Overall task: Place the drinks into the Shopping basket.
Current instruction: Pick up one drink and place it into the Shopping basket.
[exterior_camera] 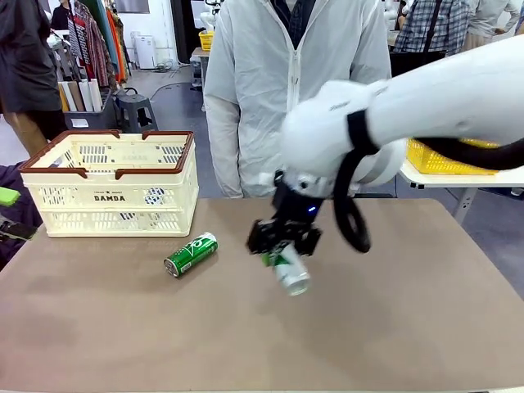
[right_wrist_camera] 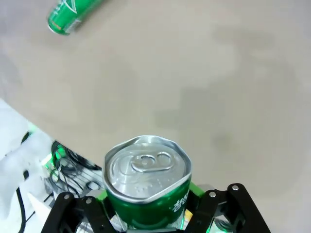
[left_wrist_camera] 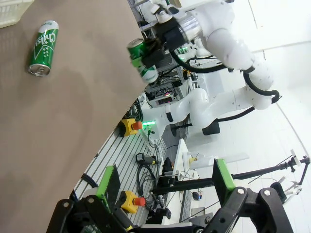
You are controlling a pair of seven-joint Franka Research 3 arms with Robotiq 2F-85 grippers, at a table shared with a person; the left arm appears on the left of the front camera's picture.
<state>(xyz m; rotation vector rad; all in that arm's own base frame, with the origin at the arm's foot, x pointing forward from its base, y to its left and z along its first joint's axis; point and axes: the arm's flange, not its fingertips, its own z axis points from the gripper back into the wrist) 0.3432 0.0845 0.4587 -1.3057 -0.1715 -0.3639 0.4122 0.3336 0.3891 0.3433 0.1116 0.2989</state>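
Pinching a dented green metal can (exterior_camera: 291, 274), the right jaws hover over the matte surface (exterior_camera: 393, 327). The left jaws gape.

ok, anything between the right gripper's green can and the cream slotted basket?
Only a second green drink can, lying on the table partway to the cream slotted basket; the held green can hangs higher.

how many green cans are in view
2: one green can lies before the Shopping basket; the other can is held by the right end effector. More may hide inside the basket.
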